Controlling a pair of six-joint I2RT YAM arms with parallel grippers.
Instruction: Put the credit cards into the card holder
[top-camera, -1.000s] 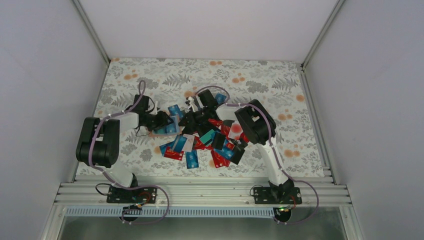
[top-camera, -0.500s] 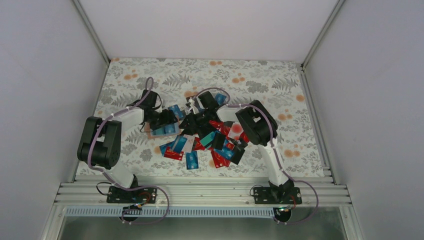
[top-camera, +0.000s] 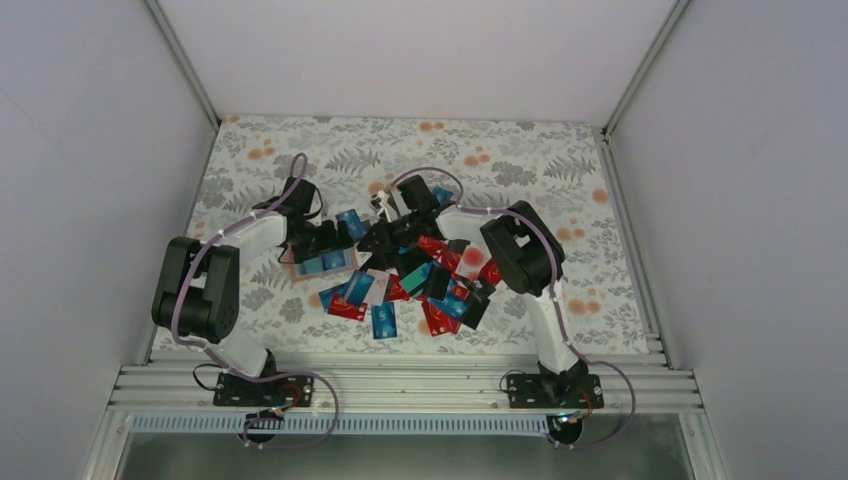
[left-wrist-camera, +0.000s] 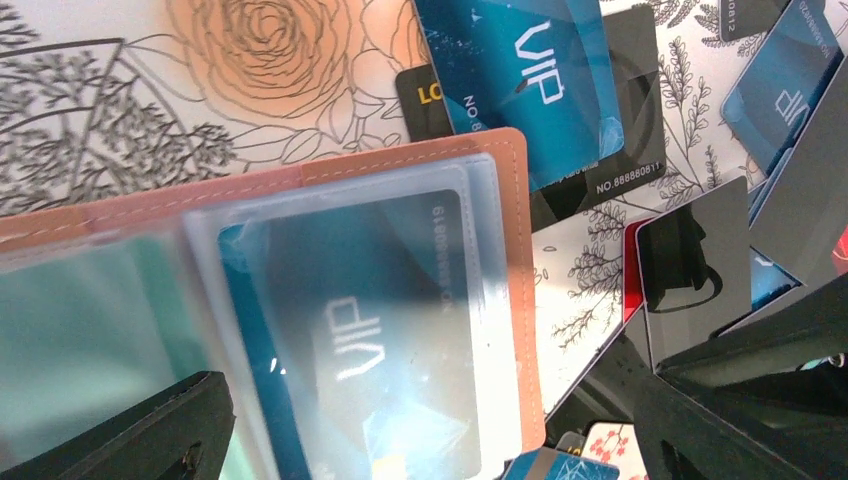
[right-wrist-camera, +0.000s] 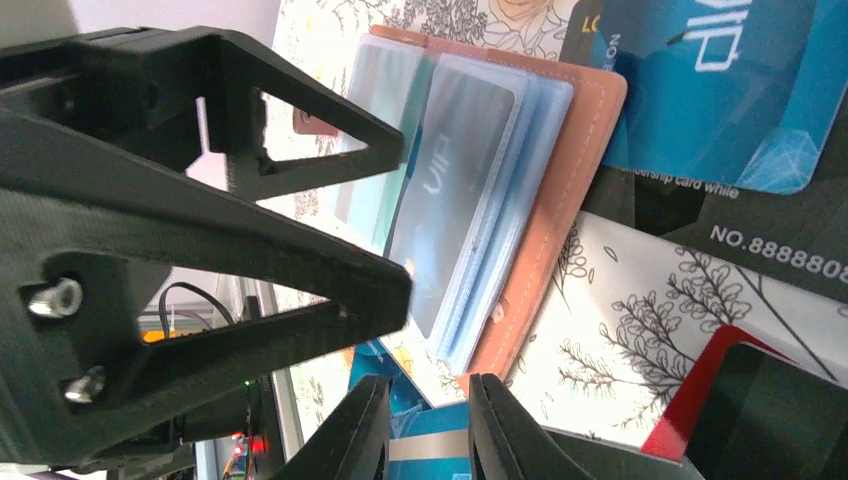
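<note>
Open tan-brown leather card holder (left-wrist-camera: 515, 300) with clear plastic sleeves lay on the floral-printed table cover (top-camera: 520, 150), just left of the heap of blue, red and black credit cards (top-camera: 425, 290). Left gripper (left-wrist-camera: 430, 425) hovered over it, jaws wide apart. Right gripper (right-wrist-camera: 430, 395): fingers nearly together; whether they gripped anything could not be told.

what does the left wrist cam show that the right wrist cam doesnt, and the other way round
Only the left wrist: the left claw spread wide over the holder.
Only the right wrist: the right claw with a narrow gap between its fingers, and a thin cable in the background.
Both: the open tan card holder, the sleeved blue VIP card inside it, and a loose blue VIP card lying on a black card.
</note>
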